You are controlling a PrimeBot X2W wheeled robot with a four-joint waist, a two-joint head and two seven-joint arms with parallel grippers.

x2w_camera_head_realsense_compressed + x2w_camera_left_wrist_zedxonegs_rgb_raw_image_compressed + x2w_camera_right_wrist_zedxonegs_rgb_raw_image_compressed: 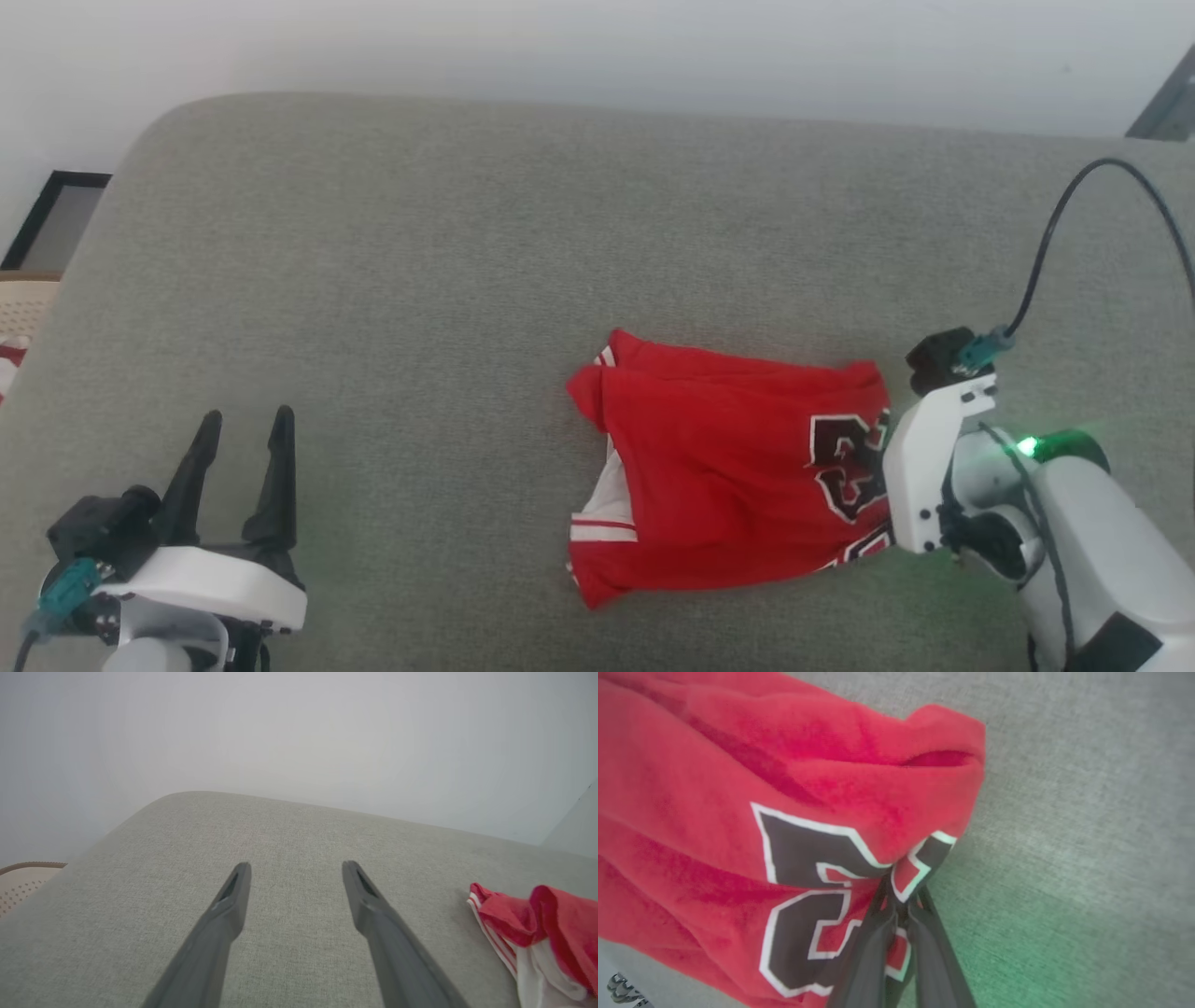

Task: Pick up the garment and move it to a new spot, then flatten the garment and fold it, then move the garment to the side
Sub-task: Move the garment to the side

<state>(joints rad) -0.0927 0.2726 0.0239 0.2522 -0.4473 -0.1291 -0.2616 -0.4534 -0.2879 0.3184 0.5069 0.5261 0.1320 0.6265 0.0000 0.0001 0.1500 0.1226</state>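
Fingers (871, 956) of my right gripper (901, 898) are pressed together on a bunched fold of the red shirt (738, 788), pinching it right at the black, white-edged number printed on the cloth, low in the middle of the right wrist view. Green light tints the grey cushion (1064, 812) just to the right of the pinch.

From the head camera, the shirt (719, 467) lies crumpled on the grey cushion (467, 233), right of centre in the lower half of the frame. Its white panels and striped trim show along its left edge, and the black number shows at its right edge. That right edge meets my white right wrist (924, 467), which covers the fingers in this view. A green lamp (1027, 446) glows on the arm behind it, and a dark cable (1046, 243) loops up toward the upper right corner.

My left gripper (247, 415) sits at the lower left of the frame with its fingers spread and nothing between them, well apart from the shirt. In the left wrist view the left gripper (296, 865) points across bare cushion (289, 826) toward a pale wall (299, 732), with a red-and-white bunch of the shirt (551, 924) at the lower right edge.
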